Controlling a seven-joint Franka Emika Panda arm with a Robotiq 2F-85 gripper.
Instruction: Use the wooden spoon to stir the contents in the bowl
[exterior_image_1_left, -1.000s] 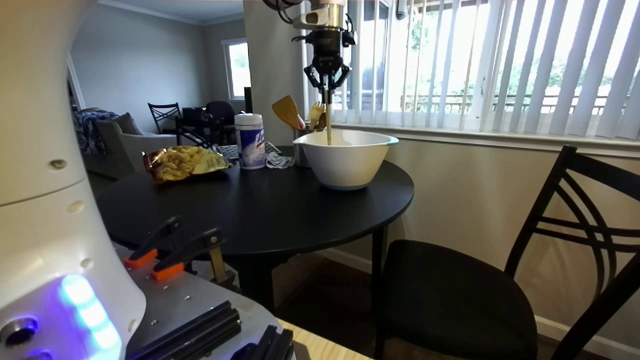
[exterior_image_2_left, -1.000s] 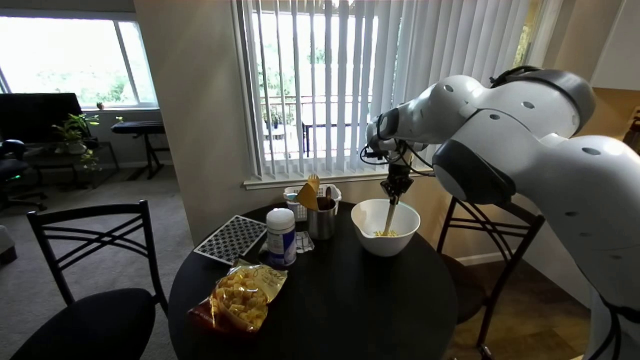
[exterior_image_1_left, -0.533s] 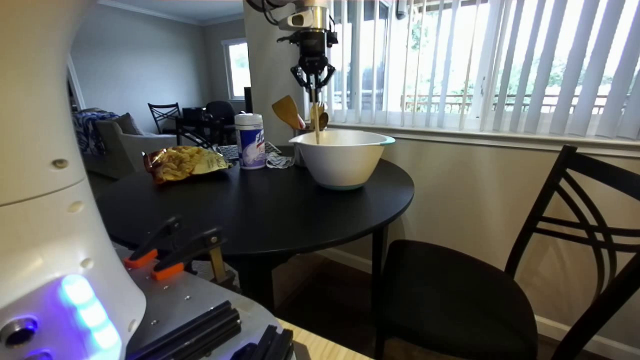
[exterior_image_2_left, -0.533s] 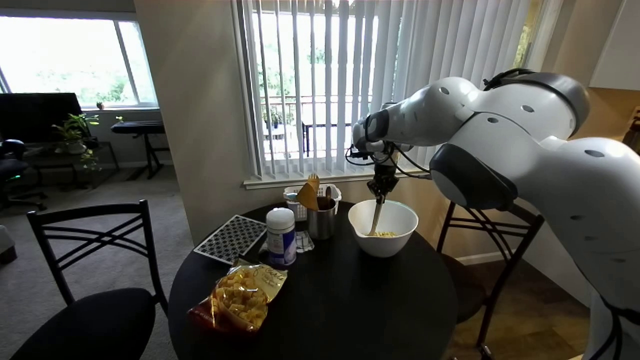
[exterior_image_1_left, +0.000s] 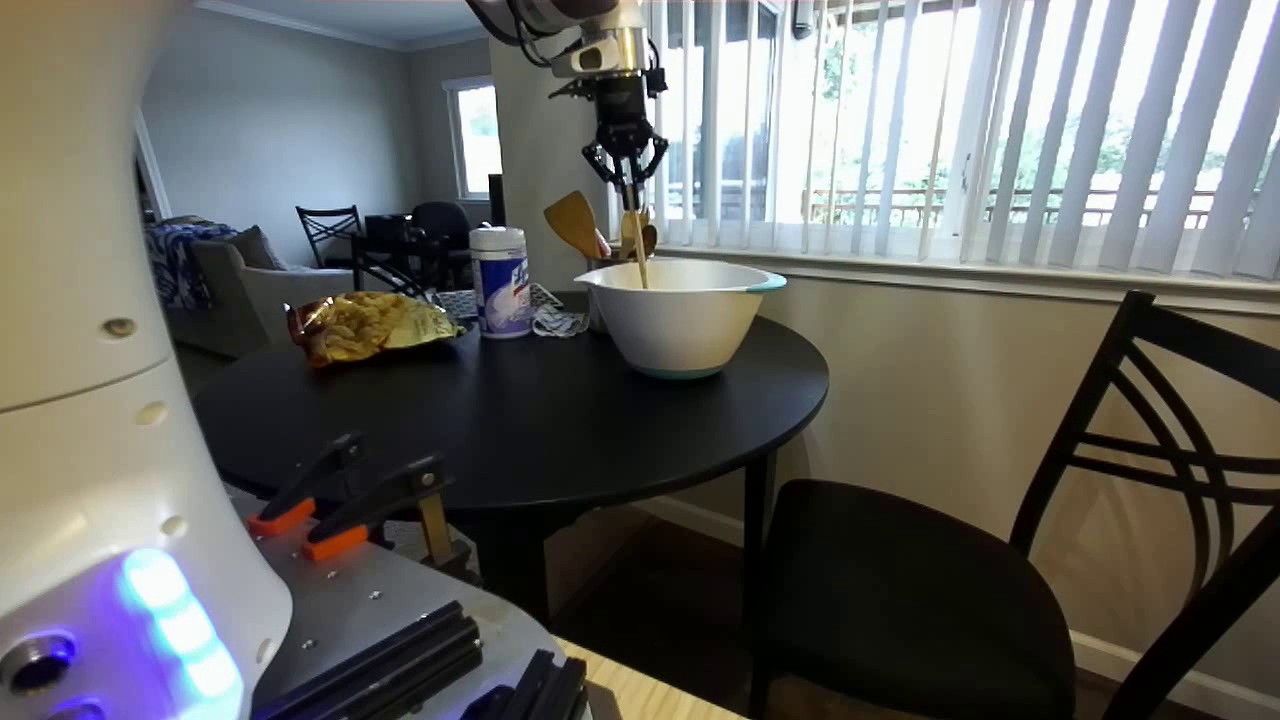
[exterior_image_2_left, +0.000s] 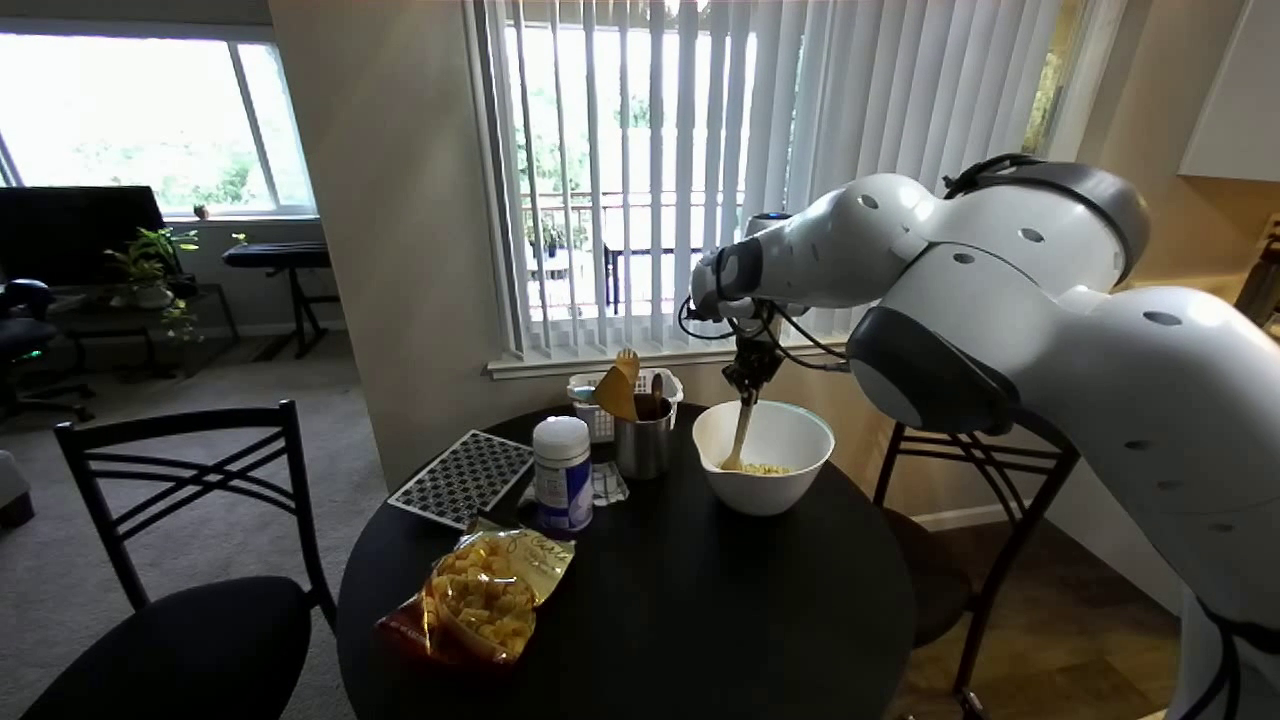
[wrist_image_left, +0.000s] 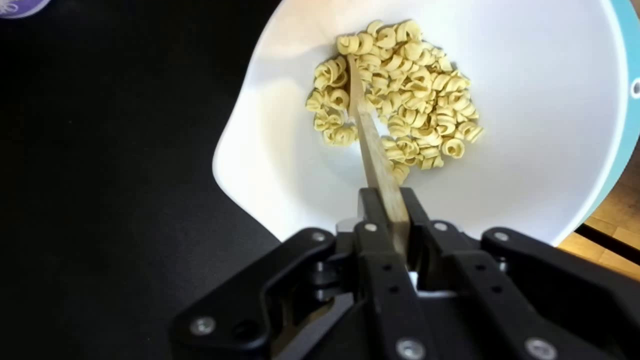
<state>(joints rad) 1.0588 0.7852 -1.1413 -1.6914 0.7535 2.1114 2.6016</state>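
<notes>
The wooden spoon is held by its handle in my gripper, which is shut on it. The spoon points down into the off-white bowl, and its head sits among yellow spiral pasta, near the spout side. In both exterior views the bowl stands upright on the table, with my gripper above its spout side. The spoon is slightly tilted. The bowl wall hides the spoon head in an exterior view.
On the black round table stand a metal utensil holder, a white basket, a wipes canister and an open snack bag. A patterned board lies behind the bag. A chair stands beside the table.
My gripper and the spoon have moved left in both exterior views, toward the bowl's spout side. The spoon's tilt has changed. The bowl has shifted slightly left on the table.
</notes>
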